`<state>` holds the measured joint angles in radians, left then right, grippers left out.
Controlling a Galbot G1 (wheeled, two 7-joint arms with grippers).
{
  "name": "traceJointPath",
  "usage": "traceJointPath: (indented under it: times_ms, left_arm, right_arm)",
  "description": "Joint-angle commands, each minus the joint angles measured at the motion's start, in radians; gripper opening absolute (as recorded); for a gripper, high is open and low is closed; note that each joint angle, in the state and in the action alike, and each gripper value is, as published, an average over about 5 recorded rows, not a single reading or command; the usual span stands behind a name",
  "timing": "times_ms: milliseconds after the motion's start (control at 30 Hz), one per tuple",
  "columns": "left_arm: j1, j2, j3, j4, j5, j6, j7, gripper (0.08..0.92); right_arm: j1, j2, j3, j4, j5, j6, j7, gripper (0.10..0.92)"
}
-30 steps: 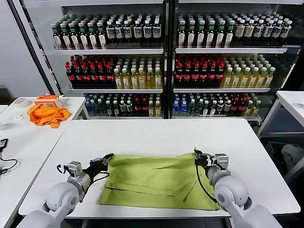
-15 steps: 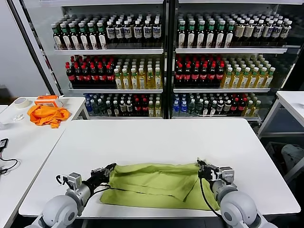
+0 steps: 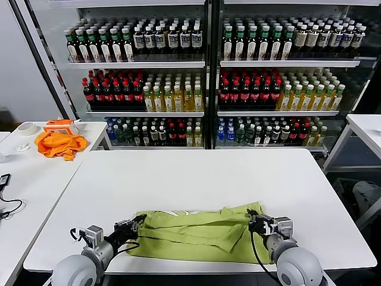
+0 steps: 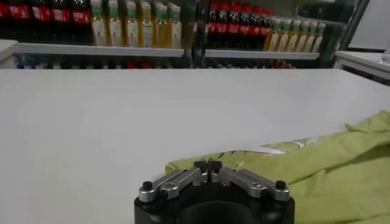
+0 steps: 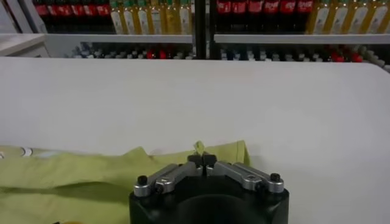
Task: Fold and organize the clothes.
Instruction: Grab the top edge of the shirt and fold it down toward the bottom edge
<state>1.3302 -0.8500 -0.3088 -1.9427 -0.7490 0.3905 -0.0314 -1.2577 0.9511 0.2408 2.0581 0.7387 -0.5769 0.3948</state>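
Both grippers, left (image 3: pixel 138 221) and right (image 3: pixel 252 217), pulled one T-shirt (image 3: pixel 196 235) nearer.

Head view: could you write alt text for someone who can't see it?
Two robot grippers, left and right, each pinch a far corner of a lime green T-shirt on a white table. Behind stand shelves of bottled drinks; an orange garment lies on a side table.
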Motion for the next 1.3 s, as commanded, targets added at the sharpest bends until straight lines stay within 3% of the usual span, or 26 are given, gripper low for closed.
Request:
traceJointPath:
  times_ms: [33,200,767,967,1133,1300]
  left_arm:
    - [0.020,-0.001,-0.004,-0.016,-0.006,0.014,-0.016,0.082]
    - [0.011,-0.002,-0.010,-0.011,-0.086,0.027,-0.050,0.082]
    - [0.025,0.002,-0.026,-0.017,-0.131,0.032,-0.050,0.082]
    - [0.040,0.002,-0.043,-0.043,-0.124,0.040,-0.063,0.121]
    - [0.051,-0.010,-0.045,-0.070,-0.128,0.000,-0.102,0.264]
    - [0.060,-0.037,-0.020,-0.096,-0.126,-0.039,-0.224,0.403]
  right_arm:
    - [-0.018,-0.001,0.002,0.001,-0.007,0.000,-0.007,0.106]
    - [-0.031,0.002,0.007,0.000,-0.022,0.000,-0.013,0.106]
    - [-0.109,-0.005,0.036,0.001,-0.091,0.023,-0.076,0.110]
    - [-0.143,-0.001,0.053,0.029,-0.155,0.063,-0.117,0.240]
    - [-0.185,0.001,0.111,0.079,-0.215,0.115,-0.135,0.387]
    - [-0.246,0.002,0.207,0.137,-0.224,0.122,-0.131,0.534]
